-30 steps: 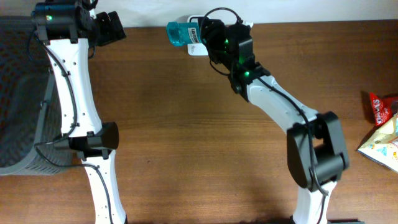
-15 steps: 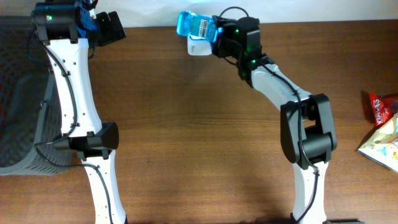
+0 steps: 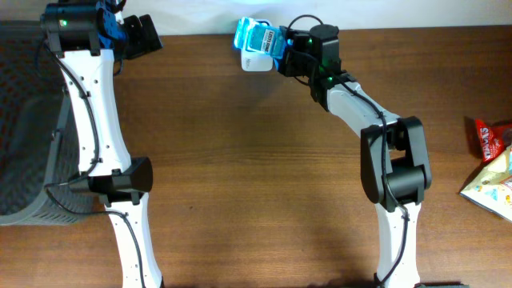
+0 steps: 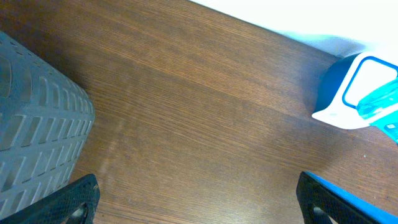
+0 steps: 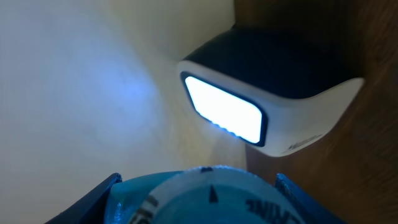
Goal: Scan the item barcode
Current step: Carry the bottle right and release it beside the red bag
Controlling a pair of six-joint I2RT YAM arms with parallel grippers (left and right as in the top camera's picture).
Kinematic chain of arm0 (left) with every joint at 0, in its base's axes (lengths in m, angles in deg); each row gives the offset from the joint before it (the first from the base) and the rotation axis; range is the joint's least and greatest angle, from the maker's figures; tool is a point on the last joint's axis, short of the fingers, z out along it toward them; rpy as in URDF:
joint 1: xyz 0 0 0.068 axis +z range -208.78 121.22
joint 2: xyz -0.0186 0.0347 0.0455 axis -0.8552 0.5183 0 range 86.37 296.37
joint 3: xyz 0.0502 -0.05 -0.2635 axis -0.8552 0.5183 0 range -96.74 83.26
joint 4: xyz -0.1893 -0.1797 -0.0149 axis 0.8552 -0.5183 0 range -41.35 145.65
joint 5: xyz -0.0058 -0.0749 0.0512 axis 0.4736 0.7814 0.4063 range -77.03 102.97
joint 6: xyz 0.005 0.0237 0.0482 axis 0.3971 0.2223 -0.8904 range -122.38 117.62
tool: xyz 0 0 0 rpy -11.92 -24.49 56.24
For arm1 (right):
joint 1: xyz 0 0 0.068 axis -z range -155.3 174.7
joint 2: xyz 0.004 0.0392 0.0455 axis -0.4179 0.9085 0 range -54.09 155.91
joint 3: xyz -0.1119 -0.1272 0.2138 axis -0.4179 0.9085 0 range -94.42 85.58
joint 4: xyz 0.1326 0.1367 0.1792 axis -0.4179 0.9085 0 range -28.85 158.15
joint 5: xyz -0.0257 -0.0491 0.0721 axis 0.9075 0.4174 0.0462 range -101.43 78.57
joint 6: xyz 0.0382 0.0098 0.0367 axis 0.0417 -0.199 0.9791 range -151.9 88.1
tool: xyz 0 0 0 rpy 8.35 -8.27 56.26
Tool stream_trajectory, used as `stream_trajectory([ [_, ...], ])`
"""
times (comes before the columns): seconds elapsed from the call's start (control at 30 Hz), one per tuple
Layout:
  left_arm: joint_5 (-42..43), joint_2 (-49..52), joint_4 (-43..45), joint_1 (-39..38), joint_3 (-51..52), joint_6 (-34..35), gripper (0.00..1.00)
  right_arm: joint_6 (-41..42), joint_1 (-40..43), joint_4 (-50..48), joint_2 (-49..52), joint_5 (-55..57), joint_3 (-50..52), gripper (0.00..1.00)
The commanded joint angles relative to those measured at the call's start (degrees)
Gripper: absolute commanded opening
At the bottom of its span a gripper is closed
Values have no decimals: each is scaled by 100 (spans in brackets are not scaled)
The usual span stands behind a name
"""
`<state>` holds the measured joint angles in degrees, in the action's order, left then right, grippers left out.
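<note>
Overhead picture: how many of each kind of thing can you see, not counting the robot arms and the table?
blue bottle: 1
barcode scanner: 1
grey basket: 1
snack packets: 2, the red snack packet and the yellow snack packet
Total: 5

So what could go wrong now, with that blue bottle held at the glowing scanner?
The blue bottle shows its label upward, so it may face away from the scanner window: no read. The right hand holds it near one end; it could slip and knock the scanner.
</note>
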<state>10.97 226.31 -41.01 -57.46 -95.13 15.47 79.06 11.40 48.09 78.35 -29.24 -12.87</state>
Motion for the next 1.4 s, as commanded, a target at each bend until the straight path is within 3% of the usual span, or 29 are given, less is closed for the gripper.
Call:
stream_trajectory([
  [0.0, -81, -68, -4, 24, 28, 57, 99, -461, 103, -304, -92, -326, -258, 52],
  [0.1, -81, -68, -7, 24, 28, 57, 99, -1143, 247, -138, -94, -531, -570, 52],
  [0.47, -81, -68, -7, 24, 28, 57, 99, -3440, 1606, 2577, -704, -1054, -2170, 52],
  [0.77, -81, -68, -4, 24, 28, 57, 99, -6201, 3497, 6048, -1370, -442, -2785, 53],
  [0.9, -81, -68, -4, 24, 28, 57, 99, -7060, 4319, 7044, -1384, -70, -2782, 57],
  [1.17, -81, -68, -4, 20, 28, 57, 99, -8524, 5405, 7722, -1342, 498, -2643, 57],
  [1.3, -81, -66, -4, 20, 28, 57, 99, -9610, 5379, 7565, -1252, 588, -2621, 57],
  [1.37, -81, -68, -4, 24, 28, 57, 99, -10052, 5228, 7514, -1209, 1429, -2621, 57],
])
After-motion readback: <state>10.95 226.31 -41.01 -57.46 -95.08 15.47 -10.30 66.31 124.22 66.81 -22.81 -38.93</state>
